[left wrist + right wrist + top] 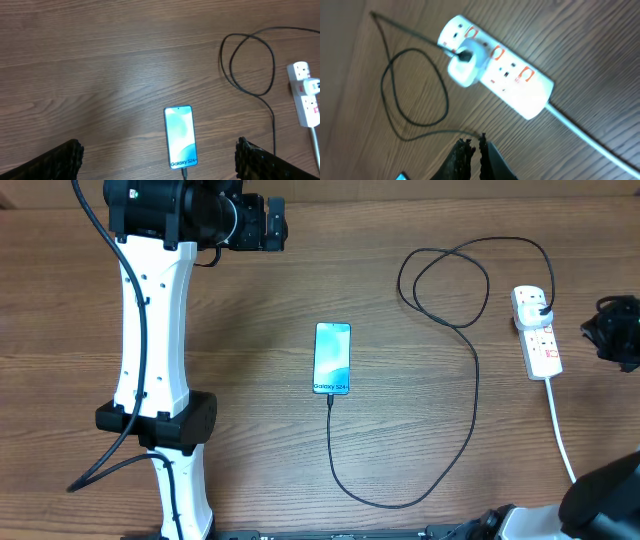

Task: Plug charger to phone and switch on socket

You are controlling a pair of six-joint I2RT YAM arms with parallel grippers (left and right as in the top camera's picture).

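Observation:
The phone (332,358) lies flat mid-table with its light blue screen lit. The thin black charger cable (474,395) has its tip in the phone's bottom edge (330,396), then runs right and loops up to the white socket strip (540,340). A white adapter (465,66) sits in the strip (520,85). My left gripper (266,222) is open, high above the table, behind and left of the phone (180,136), with its fingers (157,161) wide apart. My right gripper (473,149) is shut and empty, just off the strip; it shows at the right edge in the overhead view (612,330).
The strip's thick white cord (560,435) runs toward the front right edge. The left arm's white column (150,340) stands at the left. The cable's loops (248,62) lie left of the strip.

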